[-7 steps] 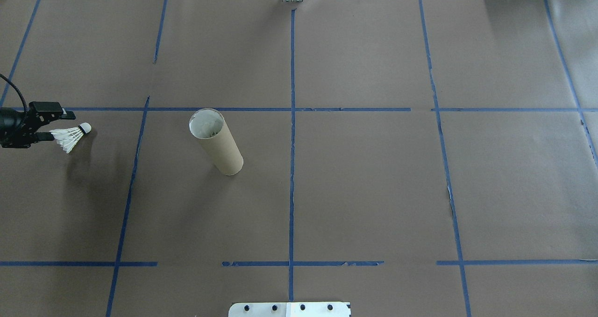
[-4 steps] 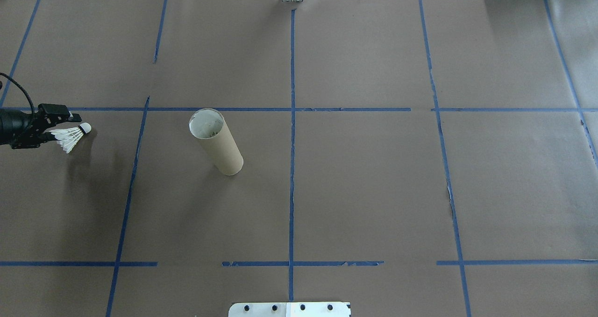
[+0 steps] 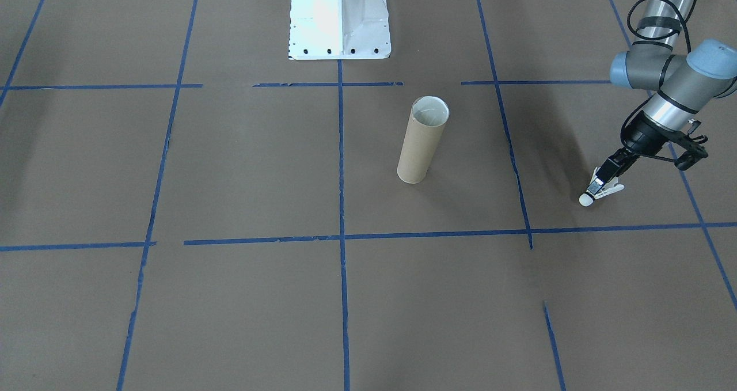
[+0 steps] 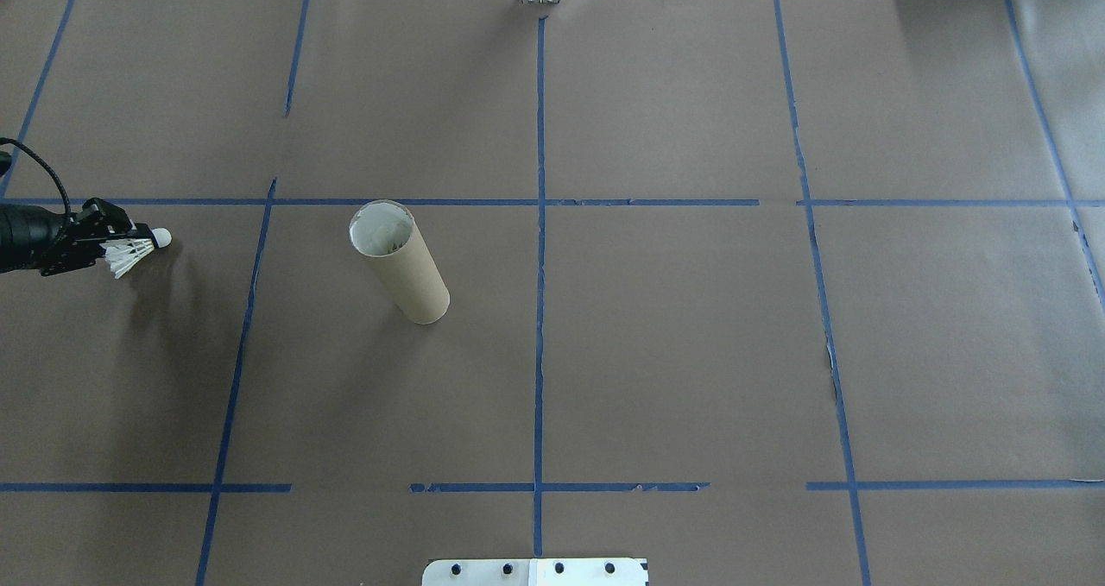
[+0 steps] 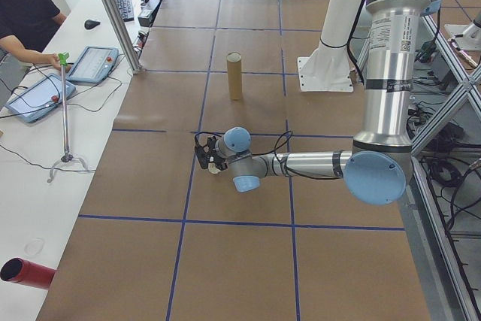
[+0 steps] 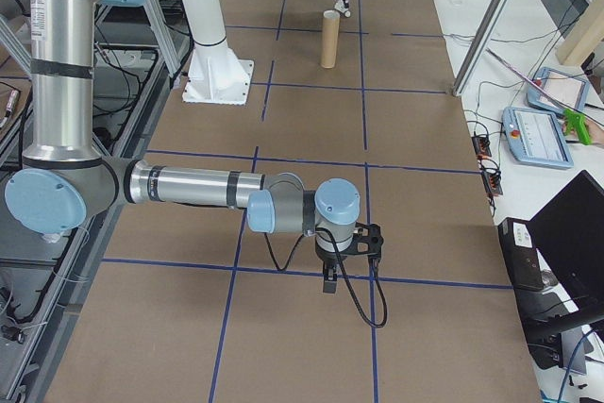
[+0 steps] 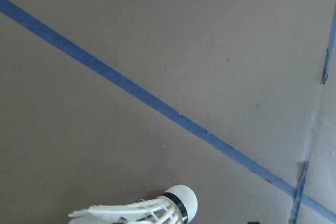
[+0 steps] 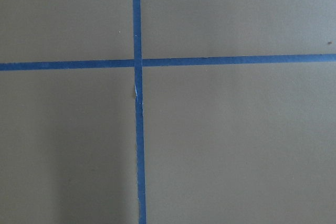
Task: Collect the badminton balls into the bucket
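My left jaws [image 4: 110, 248], open a second ago, have now closed on the feather skirt of the shuttlecock [image 4: 138, 252] low over the desk [image 4: 656, 353], well apart from the upright tube [image 4: 399, 262], so lifting comes next.

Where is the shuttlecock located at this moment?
In the overhead view, the shuttlecock is at the far left edge, held in the left end effector, well to the left of the upright cardboard tube.
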You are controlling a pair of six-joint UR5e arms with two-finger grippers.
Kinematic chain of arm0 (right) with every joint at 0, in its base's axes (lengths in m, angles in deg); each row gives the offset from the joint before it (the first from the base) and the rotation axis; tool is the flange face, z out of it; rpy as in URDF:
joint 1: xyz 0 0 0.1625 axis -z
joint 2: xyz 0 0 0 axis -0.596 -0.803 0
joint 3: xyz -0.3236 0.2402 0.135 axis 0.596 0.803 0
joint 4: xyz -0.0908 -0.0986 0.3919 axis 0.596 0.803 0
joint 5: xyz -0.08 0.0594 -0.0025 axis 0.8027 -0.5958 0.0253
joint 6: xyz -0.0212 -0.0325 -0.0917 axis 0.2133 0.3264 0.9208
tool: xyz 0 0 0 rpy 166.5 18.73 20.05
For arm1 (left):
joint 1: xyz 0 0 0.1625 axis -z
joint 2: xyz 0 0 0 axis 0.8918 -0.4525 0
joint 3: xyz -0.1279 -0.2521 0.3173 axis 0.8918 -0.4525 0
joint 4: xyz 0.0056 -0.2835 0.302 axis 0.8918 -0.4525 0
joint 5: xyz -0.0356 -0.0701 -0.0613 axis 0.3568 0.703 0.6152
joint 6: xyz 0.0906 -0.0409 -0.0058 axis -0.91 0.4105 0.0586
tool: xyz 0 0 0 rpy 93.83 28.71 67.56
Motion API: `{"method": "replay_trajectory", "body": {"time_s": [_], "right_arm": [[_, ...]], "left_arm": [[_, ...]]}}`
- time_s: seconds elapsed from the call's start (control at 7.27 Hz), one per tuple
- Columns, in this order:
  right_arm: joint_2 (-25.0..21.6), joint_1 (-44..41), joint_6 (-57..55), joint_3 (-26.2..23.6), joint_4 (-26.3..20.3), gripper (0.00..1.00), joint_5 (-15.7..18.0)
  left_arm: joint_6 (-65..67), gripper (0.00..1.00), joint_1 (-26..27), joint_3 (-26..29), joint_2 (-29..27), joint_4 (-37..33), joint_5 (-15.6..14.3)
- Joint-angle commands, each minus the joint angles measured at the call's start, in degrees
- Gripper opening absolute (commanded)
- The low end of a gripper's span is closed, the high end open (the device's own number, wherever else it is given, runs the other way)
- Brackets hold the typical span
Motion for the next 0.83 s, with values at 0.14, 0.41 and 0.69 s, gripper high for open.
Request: {"method": "replay_trajectory", "body": {"time_s": [0.14, 0.41, 0.69], "right_arm": [[0.0, 0.0, 0.0, 0.0, 0.0, 1.0, 0.0], [0.0, 0.0, 0.0, 0.0, 0.0, 1.0, 0.0], [0.0, 0.0, 0.0, 0.0, 0.0, 1.0, 0.0]], "left_arm": [[-2.1, 0.0, 0.1, -1.4, -0.1, 0.2, 3.8], [-1.6, 0.0, 4.2, -6.6, -0.1, 3.8, 17.7], [-2.4, 0.0, 6.3, -15.3, -1.5, 14.9, 22.6]]}}
